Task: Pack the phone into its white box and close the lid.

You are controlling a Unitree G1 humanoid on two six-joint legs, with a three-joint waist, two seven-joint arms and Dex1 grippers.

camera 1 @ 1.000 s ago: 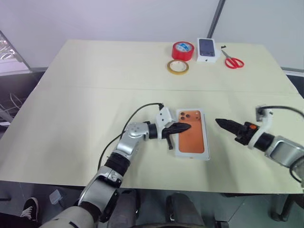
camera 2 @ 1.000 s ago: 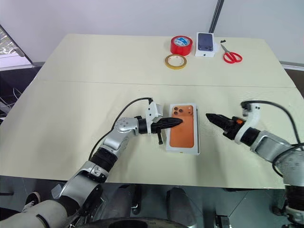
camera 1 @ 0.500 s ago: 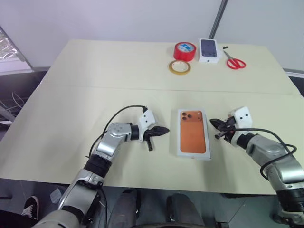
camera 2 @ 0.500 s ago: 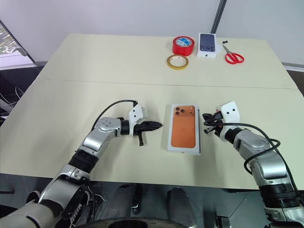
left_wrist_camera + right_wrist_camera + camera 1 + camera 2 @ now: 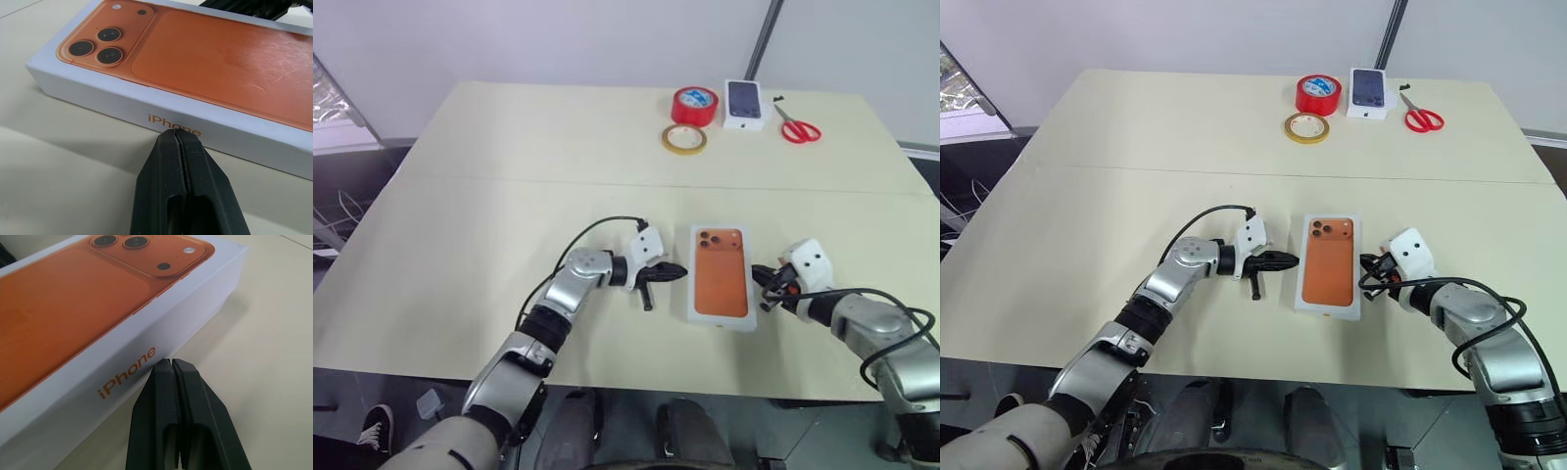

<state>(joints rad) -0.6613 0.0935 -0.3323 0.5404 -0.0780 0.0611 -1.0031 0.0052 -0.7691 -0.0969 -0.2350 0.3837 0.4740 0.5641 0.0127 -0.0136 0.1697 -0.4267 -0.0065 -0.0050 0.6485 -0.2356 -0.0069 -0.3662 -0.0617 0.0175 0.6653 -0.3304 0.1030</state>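
Far edge of the table (image 5: 509, 147) holds red tape (image 5: 693, 104), a yellowish tape ring (image 5: 683, 139), a small white box (image 5: 745, 104) with a dark phone picture, and red scissors (image 5: 796, 126), all well apart from the work area; nothing lies between the grippers and the box. The lid (image 5: 721, 274), orange phone print up, sits squarely on the white box near the front edge; contents hidden. Left gripper (image 5: 675, 271) and right gripper (image 5: 761, 275), both clenched on nothing, tips at opposite long sides of the lid.
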